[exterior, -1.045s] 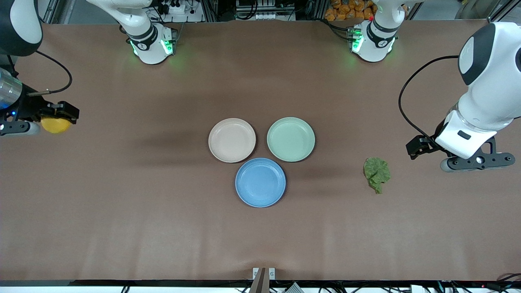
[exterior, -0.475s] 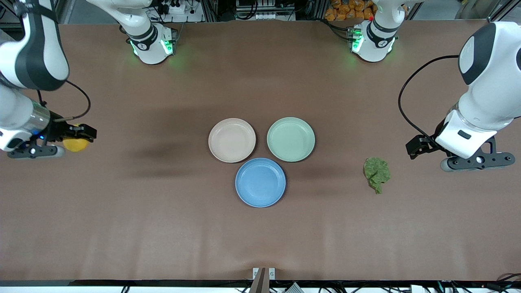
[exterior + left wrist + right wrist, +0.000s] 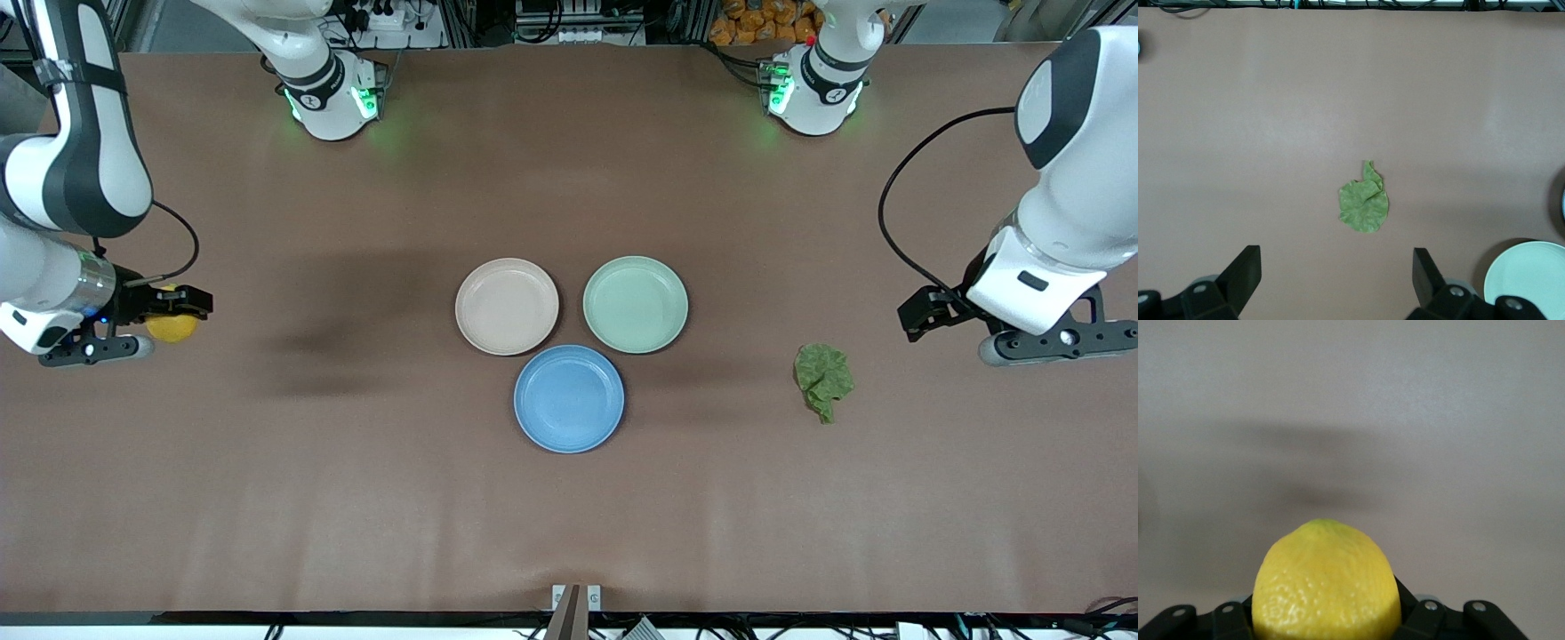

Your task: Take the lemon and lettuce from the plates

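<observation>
A: Where do things stand?

B: The right gripper (image 3: 178,313) pinches the lemon (image 3: 171,326) over bare table (image 3: 356,498) at the right arm's end, well apart from the plates. The lettuce (image 3: 823,378) lies flat on the table toward the left arm's end, off the mint plate (image 3: 635,304). The beige plate (image 3: 507,306) holds nothing, and neither does the blue plate (image 3: 569,398).

A: And the left gripper?

B: The left gripper (image 3: 1335,283) hangs over the table near the lettuce, fingers spread wide with nothing between them (that arm looks to be waiting).

A: What could go wrong?

B: In the right wrist view the lemon (image 3: 1325,583) fills the jaws, but it is round and smooth-skinned. Let go from any height, I'd judge it rolls, and the table's end is near.

A: Room to move?

B: Plenty. Open cloth surrounds the lemon, and the plates sit clustered mid-table, clear of both arms. The risk is the edge at the right arm's end, not a collision.
</observation>
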You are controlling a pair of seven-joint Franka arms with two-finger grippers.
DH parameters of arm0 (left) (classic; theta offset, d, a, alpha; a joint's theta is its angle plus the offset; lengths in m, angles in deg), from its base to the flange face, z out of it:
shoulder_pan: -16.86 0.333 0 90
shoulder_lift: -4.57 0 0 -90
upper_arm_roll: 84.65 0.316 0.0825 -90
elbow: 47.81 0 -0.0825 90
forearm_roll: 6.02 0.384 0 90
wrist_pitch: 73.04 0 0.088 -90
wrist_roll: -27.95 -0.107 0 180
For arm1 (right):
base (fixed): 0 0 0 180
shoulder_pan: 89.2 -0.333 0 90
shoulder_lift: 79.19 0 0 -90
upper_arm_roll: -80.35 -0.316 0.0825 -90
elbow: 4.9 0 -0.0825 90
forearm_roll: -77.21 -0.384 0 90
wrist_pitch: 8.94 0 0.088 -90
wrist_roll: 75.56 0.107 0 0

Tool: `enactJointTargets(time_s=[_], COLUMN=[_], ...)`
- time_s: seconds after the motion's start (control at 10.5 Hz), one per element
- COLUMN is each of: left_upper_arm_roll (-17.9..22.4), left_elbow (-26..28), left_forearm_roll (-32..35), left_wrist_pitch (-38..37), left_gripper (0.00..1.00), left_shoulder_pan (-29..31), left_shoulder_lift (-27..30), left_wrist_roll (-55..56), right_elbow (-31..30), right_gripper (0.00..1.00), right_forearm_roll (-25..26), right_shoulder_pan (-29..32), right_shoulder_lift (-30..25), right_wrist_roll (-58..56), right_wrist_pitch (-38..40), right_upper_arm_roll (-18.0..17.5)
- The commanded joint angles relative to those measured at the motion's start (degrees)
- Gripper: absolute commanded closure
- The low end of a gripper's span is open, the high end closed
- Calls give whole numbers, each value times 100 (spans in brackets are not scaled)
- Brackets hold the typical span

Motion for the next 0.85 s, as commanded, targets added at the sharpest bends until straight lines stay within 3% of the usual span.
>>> enactJointTargets(time_s=[0.0, 0.28, 0.47, 0.76], left_upper_arm_roll=[1, 18, 1, -17], left_elbow=[36, 36, 28, 36], left_forearm_roll=[-254, -554, -563, -563], left_wrist_pitch=[-291, -677, -784, -828], left_gripper=[0, 0, 0, 0], left_shoulder_pan=[42, 33, 33, 33], left_shoulder_lift=[300, 485, 512, 591], left_wrist_roll=[-131, -184, -184, -184], right_elbow=[-598, -890, -1520, -1997], right_gripper=[61, 61, 61, 61], right_forearm_roll=[-1, -1, -1, -1], right_shoulder_pan=[53, 17, 26, 17], right_shoulder_lift=[-31, -31, -109, -84], right_wrist_roll=[-77, -77, -77, -77], right_wrist_pitch=[-761, -1079, -1753, -2389], right_upper_arm_roll=[-76, -76, -76, -76])
